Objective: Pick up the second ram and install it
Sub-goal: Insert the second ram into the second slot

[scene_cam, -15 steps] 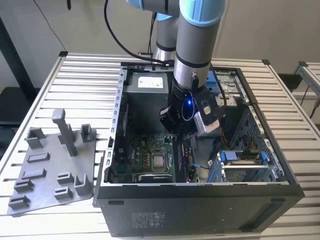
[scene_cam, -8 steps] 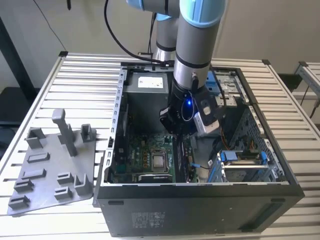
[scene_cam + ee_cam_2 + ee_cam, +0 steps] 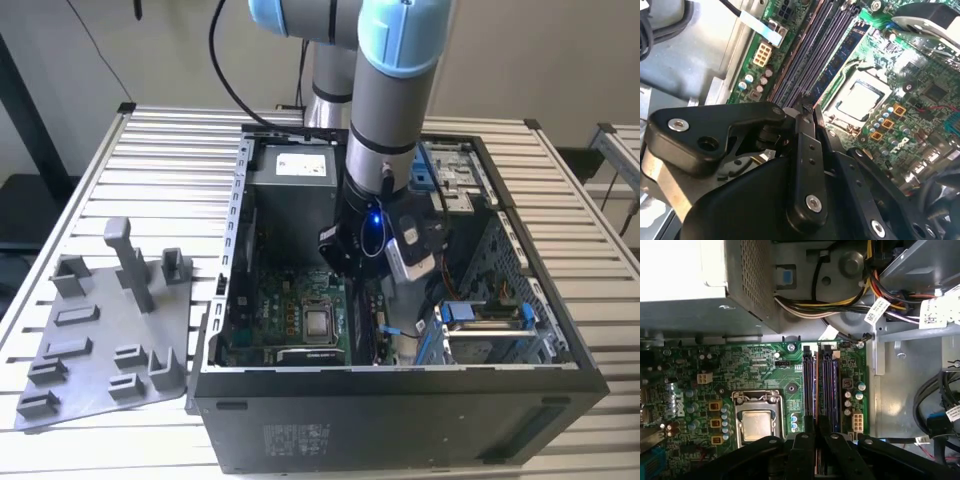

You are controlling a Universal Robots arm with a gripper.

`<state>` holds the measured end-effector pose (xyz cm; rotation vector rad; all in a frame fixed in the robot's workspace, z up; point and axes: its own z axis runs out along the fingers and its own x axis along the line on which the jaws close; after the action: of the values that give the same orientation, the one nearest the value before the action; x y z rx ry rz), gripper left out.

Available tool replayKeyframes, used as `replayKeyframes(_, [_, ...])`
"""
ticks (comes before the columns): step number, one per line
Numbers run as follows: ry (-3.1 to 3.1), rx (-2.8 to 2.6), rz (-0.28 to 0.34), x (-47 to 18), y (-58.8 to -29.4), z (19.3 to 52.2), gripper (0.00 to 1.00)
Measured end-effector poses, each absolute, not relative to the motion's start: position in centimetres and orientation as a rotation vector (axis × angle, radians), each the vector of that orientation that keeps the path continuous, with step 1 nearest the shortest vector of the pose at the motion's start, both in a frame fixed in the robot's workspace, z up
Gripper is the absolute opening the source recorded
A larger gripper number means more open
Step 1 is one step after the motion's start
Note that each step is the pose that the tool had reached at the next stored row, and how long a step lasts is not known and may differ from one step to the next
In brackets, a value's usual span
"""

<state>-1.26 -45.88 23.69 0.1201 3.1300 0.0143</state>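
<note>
The tool (image 3: 807,117) hangs inside the open computer case (image 3: 236,250), its fingers (image 3: 805,450) drawn together over the memory slots (image 3: 821,385). They seem to pinch the second ram (image 3: 807,111), edge-on above a slot beside the processor socket (image 3: 760,417).

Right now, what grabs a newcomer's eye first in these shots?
The arm reaching down into the open computer case, its gripper right over the memory slots beside the processor socket. At the exterior view's left, a grey moulded tray lies on the slatted table.
</note>
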Motion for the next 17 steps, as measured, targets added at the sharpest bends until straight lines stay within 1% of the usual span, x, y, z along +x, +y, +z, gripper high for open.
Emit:
replayKeyframes(6, [3.128,0.167,0.015,-1.31,-45.93,22.82,0.15])
replayKeyframes(17, [3.138,0.139,0.013,-1.32,-46.18,22.56,0.15])
